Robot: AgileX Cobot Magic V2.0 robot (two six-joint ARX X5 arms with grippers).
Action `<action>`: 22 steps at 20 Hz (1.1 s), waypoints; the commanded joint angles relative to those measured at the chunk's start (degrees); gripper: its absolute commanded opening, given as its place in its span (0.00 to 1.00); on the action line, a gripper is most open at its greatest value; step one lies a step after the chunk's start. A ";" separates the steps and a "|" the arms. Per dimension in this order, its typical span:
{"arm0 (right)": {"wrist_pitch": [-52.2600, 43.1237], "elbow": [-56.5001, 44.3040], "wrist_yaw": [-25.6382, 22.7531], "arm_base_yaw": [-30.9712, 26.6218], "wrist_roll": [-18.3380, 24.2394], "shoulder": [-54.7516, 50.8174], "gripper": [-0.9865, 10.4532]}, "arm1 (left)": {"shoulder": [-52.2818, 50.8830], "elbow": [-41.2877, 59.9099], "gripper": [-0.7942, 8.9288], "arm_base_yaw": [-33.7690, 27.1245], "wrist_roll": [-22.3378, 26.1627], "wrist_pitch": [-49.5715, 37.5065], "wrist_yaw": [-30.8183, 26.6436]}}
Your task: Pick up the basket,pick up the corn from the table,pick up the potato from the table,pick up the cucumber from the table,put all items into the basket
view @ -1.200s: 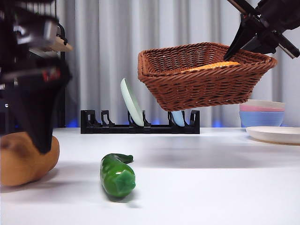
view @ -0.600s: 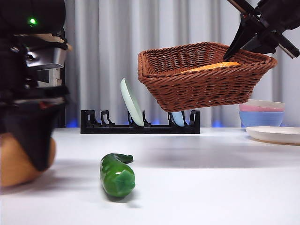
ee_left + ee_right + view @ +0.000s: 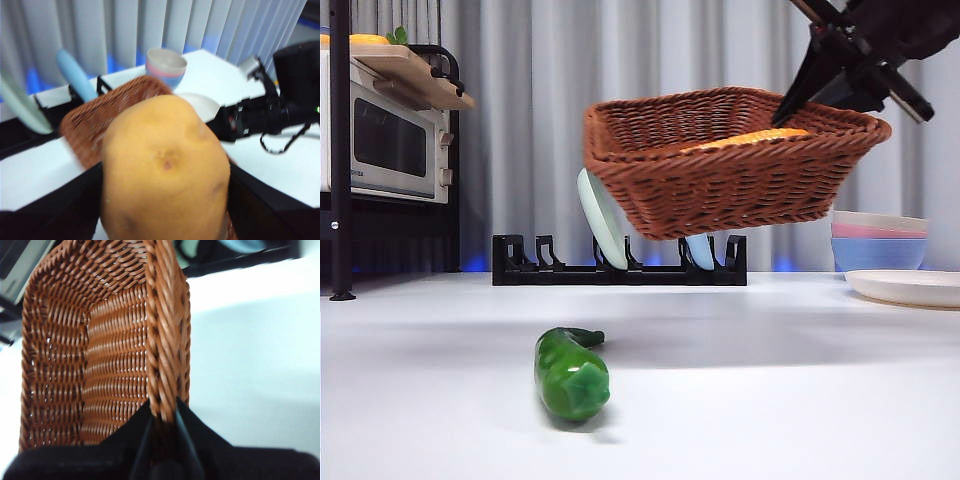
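Hanging clear above the table (image 3: 800, 400), the basket (image 3: 720, 165) is pinched by the right gripper (image 3: 798, 92), which comes in from the two o'clock corner of the front view; the right wrist view shows its two black jaws narrowed tight on the braided rim (image 3: 162, 340), one jaw inside the wall and one outside. The basket tilts a little, its near-left corner lower than the held side. Inside it, the corn (image 3: 750, 139) shows as an orange-yellow strip just above the rim. The left gripper (image 3: 165, 210) is out of the front view; its own wrist view shows it holding the potato (image 3: 165, 170), a black jaw pressed to each side of it, with the basket blurred behind and beneath the potato. The cucumber (image 3: 570, 375) lies on the white table at about seven o'clock from the basket, well apart from it, its blunt end facing the camera. Behind, at the table's far edge, a black dish rack (image 3: 618, 268) holds upright plates, and stacked pastel bowls (image 3: 880, 245) sit at three o'clock beside a flat plate (image 3: 905, 287).
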State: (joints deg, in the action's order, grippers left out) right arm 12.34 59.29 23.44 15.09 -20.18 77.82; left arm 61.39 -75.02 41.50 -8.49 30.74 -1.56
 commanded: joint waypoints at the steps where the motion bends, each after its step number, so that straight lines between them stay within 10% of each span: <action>1: -1.22 0.13 0.46 1.84 -0.96 0.04 0.07 | 6.01 0.79 0.07 0.50 1.07 -2.86 0.28; 9: -1.20 0.13 0.48 5.29 -0.96 0.04 0.07 | 25.00 0.79 0.09 0.59 1.09 -6.60 0.22; 13: -1.18 0.13 0.48 5.27 -0.98 0.04 0.07 | 25.73 0.79 0.62 1.77 1.07 -4.31 0.24; 22: -1.20 0.13 0.50 4.87 -1.05 0.04 0.07 | 19.12 0.70 0.63 1.95 1.05 -0.42 0.15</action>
State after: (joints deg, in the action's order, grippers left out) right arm 12.34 59.29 23.46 19.99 -20.25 77.82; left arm 81.36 -74.54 43.31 -7.94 30.94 -1.48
